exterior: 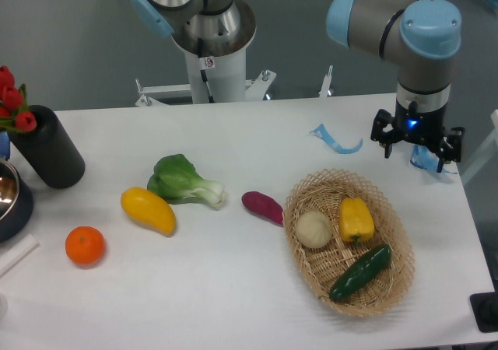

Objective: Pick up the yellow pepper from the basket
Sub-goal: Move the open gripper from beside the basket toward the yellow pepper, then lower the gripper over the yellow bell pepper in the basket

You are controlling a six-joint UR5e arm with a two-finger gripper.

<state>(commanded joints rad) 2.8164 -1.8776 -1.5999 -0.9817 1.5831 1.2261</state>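
Camera view, fixed above the white table (233,288): your UR5e arm hangs over the far right corner, its gripper (416,149) pointing down with its fingers spread and nothing between them, well apart from the basket (397,280). You see the oval wicker basket near the table's right edge, toward the front. Inside it the yellow pepper (355,218) lies in the far half, just beside a pale round onion-like vegetable (314,229) on its left; whether the two touch, you cannot tell. A dark green cucumber (360,273) lies diagonally across the near half of the basket, its upper end close under the pepper. Outside the basket, a purple sweet potato (262,208) rests just beside its left rim. Toward the table's middle you find a green bok choy (184,180), with a smooth elongated yellow fruit (148,210) just to its front left. An orange (85,245) sits near the left front. At the left edge a black cylinder vase (50,157) holds red tulips (11,97), next to a dark bowl (9,202) cut off by the frame. Two scraps of light blue tape (334,139) lie near the far right corner, one beside the gripper
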